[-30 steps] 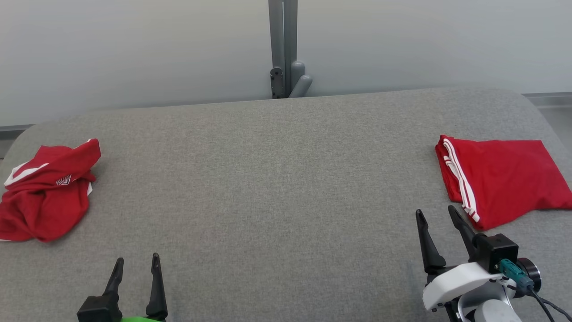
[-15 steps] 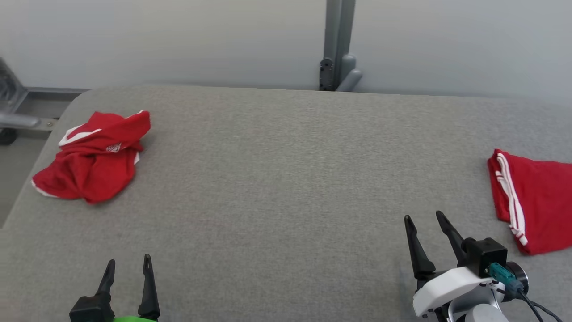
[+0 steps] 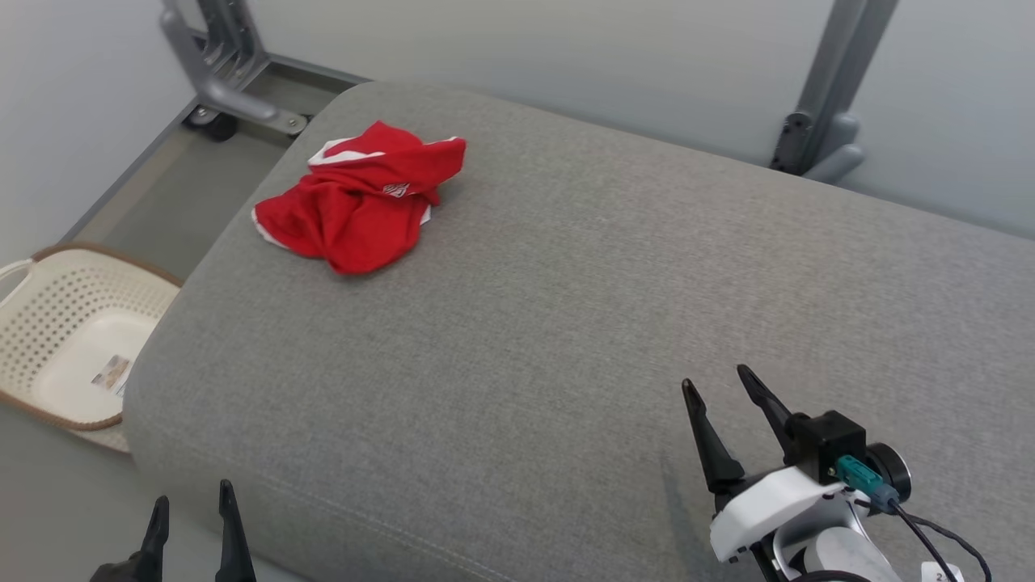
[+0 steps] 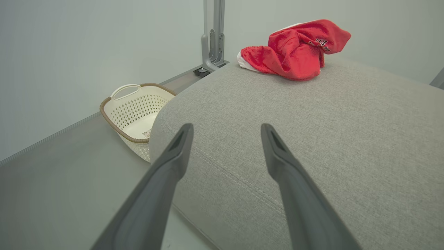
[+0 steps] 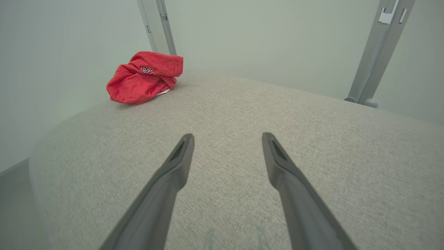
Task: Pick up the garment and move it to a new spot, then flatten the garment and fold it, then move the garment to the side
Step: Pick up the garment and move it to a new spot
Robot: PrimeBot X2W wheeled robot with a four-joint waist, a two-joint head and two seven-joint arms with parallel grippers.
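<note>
A crumpled red garment [image 3: 360, 206] with white trim lies near the far left corner of the grey cushioned surface [image 3: 566, 323]. The left wrist view has the garment [image 4: 295, 48] far ahead, and in the right wrist view the garment [image 5: 144, 76] sits far ahead to the left. My left gripper [image 3: 192, 508] hangs open at the lower left, off the cushion's near edge, with nothing between its fingers [image 4: 173, 166]. My right gripper [image 3: 720, 384] stands open above the cushion at the lower right, empty, its fingers [image 5: 177, 163] pointing across the surface.
A cream perforated laundry basket [image 3: 73, 339] with a brown rim stands on the floor left of the cushion; the left wrist view has the basket [image 4: 133, 111] too. Grey metal frame posts [image 3: 825, 97] rise behind the cushion, with another frame base [image 3: 226, 73] at the far left.
The head camera has turned left: the crumpled garment now sits higher and nearer the middle, the folded red garment at the right has left the picture, and the basket has come into view. Both grippers stay open.
</note>
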